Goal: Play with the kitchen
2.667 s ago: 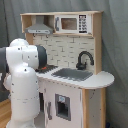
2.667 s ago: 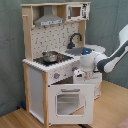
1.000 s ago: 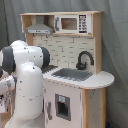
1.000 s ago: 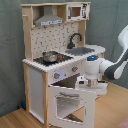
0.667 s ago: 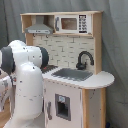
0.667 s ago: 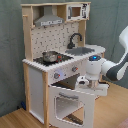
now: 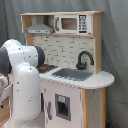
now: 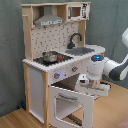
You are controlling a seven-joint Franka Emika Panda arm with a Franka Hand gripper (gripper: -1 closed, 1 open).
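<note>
The kitchen point(image 7: 75, 50) is a tall white and light-wood toy set with a hood point(image 7: 39, 28), a microwave point(image 7: 70, 23), a black faucet point(image 7: 84, 59) and a grey sink point(image 7: 72, 74). In the second exterior view the kitchen point(image 8: 50, 42) has its windowed oven door point(image 8: 70, 107) hanging partly open, swung outward from its left side hinge. My gripper point(image 8: 85, 81) sits right at the door's upper edge, just below the knobs point(image 8: 56, 75). A small pot point(image 8: 50, 56) stands on the black hob. In the first exterior view my white arm point(image 7: 22, 80) hides the gripper and the oven.
A grey curtain point(image 8: 10, 50) hangs behind the kitchen. The floor point(image 8: 15, 120) is wood. My arm reaches in from the second exterior view's right, at the level of the counter point(image 7: 102, 80).
The oven door was already partly open 2.7 s ago and has swung further outward. My gripper has moved out along with its upper edge.
</note>
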